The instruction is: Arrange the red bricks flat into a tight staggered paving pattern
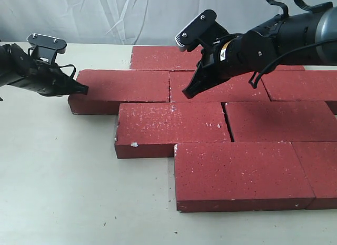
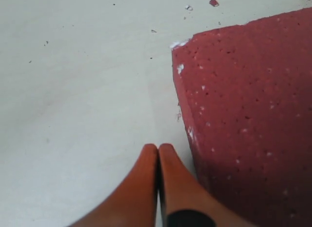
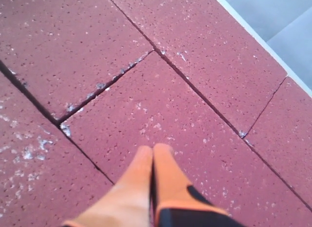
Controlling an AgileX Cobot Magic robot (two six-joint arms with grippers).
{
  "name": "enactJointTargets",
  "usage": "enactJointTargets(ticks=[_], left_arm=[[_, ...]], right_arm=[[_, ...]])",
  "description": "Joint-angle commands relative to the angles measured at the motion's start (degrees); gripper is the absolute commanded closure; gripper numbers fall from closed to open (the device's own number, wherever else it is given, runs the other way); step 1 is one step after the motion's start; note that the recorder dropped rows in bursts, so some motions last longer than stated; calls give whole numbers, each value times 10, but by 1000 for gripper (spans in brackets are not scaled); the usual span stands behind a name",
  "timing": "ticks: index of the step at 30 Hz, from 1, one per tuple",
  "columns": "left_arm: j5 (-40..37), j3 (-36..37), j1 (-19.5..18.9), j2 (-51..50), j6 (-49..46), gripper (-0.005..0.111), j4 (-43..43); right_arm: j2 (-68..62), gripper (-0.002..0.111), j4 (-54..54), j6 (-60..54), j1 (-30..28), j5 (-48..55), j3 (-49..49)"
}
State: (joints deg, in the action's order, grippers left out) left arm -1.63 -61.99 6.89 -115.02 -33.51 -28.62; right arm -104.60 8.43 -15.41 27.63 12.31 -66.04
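Nearly paved — rough dark-red rectangular bricks (image 1: 168, 131) lie flat and staggered; left gripper (image 1: 82, 89), jaws closed on nothing, sits beside the end brick (image 1: 124, 87); right gripper (image 1: 188, 92), likewise closed and empty, is over its neighbour (image 1: 221, 87). Oblique pushing could skew the end brick — reopening joints.

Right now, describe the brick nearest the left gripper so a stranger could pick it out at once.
Start from the patch of red bricks on the pale table and take the second row from the back. Its left end brick is the one: it juts further left than any other, with the left gripper at its free end.
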Motion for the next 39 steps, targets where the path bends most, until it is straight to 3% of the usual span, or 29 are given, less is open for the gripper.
enactJointTargets(ticks=[1,7,11,16,19,25,30,34,39], left_arm=[[-2,-2,-12,12,0,107,8],[-58,-2,-40,48,0,107,40],[-103,-2,-39,88,1,107,36],[-138,-2,-36,140,1,107,-27],[-155,-2,-31,169,-1,107,-30],[-77,-15,-9,206,-1,107,-93],[-172,-26,-9,232,-1,107,-44],[-282,-26,-26,262,36,107,56],[-375,-26,-40,305,161,107,231]], right_arm=[[2,109,-2,0,-2,-9,2],[26,109,-43,0,-2,-20,1],[34,109,-65,0,-2,-8,1],[35,109,-54,-6,-2,5,-2],[37,109,-46,-9,-2,79,-32],[37,109,-32,-9,-3,247,-144],[44,109,56,26,-18,423,-200],[69,109,73,77,-70,480,-200],[117,109,36,81,-144,499,-200]])
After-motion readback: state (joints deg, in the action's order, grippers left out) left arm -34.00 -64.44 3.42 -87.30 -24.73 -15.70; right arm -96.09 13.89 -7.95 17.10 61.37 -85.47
